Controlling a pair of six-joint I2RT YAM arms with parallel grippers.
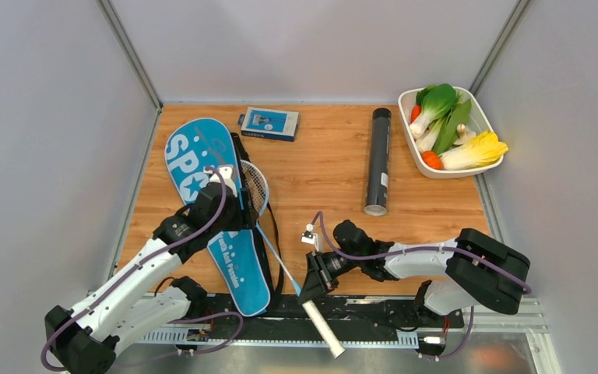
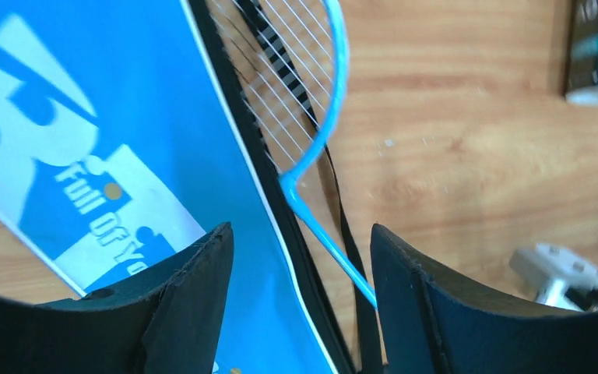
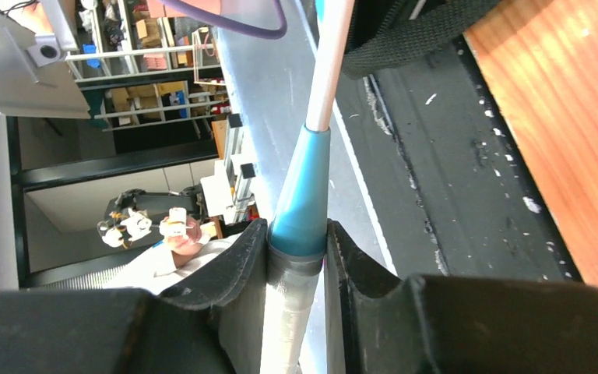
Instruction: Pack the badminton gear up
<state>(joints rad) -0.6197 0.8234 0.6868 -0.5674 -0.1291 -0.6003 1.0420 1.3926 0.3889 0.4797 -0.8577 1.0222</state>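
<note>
The blue "SPORT" racket cover lies flat at the left of the table. A light-blue-framed racket has its head partly inside the cover's black-edged opening. Its shaft runs back to a white handle over the near edge. My left gripper hovers open above the cover's edge, with the shaft passing below its fingers untouched. My right gripper is shut on the racket handle, at its blue cone. A long black tube lies at the back right.
A small blue box sits at the back beside the cover's top. A white tray of vegetables stands in the far right corner. Grey walls close the table on three sides. A black rail runs along the near edge.
</note>
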